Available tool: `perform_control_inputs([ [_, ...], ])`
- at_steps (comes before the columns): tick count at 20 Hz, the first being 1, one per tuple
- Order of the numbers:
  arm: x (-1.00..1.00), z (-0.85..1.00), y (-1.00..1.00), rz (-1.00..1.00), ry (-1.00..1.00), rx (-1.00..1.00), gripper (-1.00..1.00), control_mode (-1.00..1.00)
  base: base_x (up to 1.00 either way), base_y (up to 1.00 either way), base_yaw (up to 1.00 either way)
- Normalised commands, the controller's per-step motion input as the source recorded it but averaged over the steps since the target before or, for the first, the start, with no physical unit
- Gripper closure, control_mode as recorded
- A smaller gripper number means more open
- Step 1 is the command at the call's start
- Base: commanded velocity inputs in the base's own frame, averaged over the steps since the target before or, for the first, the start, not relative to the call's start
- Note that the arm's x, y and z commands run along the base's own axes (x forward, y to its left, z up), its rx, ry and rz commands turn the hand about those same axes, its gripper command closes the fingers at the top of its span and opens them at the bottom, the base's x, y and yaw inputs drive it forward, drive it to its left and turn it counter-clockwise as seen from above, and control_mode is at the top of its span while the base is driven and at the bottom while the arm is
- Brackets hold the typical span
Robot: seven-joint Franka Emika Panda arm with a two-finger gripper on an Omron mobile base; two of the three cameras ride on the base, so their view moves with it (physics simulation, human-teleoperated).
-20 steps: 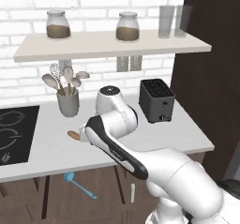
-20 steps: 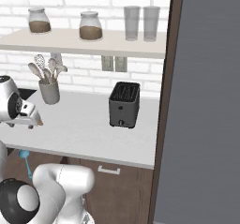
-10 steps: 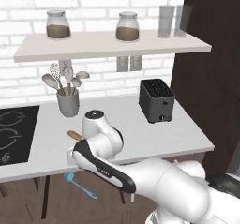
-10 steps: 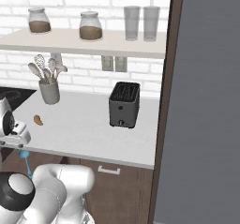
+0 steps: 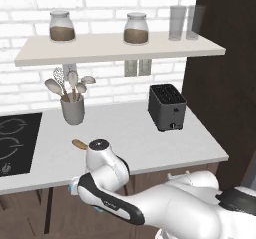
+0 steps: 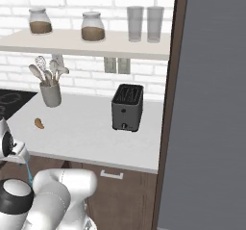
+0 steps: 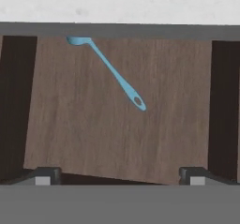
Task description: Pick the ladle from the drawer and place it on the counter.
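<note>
The blue ladle [image 7: 112, 73] lies on the brown wooden floor of the open drawer [image 7: 122, 138]. Its bowl is tucked partly under the counter's front edge, and its handle runs out diagonally toward me. My gripper [image 7: 119, 178] hangs above the drawer, open, fingertips [image 7: 44, 175] spread wide with nothing between them and well short of the ladle. A thin blue sliver of the ladle [image 6: 29, 173] shows beside my lowered hand. The white-grey counter [image 5: 135, 138] [image 6: 86, 137] runs above the drawer. In the left base view my arm hides the hand.
On the counter stand a black toaster [image 5: 167, 107] [image 6: 127, 107], a grey utensil holder [image 5: 72, 108] [image 6: 50, 93] and a small brown food piece [image 5: 79, 144] [image 6: 39, 123]. The black cooktop [image 5: 12, 143] lies left. A tall dark cabinet [image 6: 211, 104] blocks the right.
My arm has swung down and leftward from above the counter to below its front edge, bringing the hand over the drawer. The ladle has stayed where it was.
</note>
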Motion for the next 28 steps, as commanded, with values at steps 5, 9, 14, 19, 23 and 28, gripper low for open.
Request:
perform_control_inputs([
  [5, -0.02, -0.52, 0.13, 0.00, 0.01, 0.00, -1.00, -1.00, 0.00, 0.00, 0.00],
  [9, -0.06, -0.40, 0.13, 0.00, 0.00, 0.00, -1.00, -1.00, 0.00, 0.00, 0.00],
  [14, -0.04, -0.24, 0.11, 0.00, 0.00, 0.00, -1.00, -1.00, 0.00, 0.00, 0.00],
  [19, -0.07, -0.25, 0.06, 0.00, 0.00, 0.00, -1.00, -1.00, 0.00, 0.00, 0.00],
  [23, -0.23, -0.39, 0.00, 0.00, 0.00, 0.00, -1.00, -1.00, 0.00, 0.00, 0.00],
  [28, -0.19, -0.47, 0.03, 0.00, 0.00, 0.00, -1.00, -1.00, 0.00, 0.00, 0.00],
])
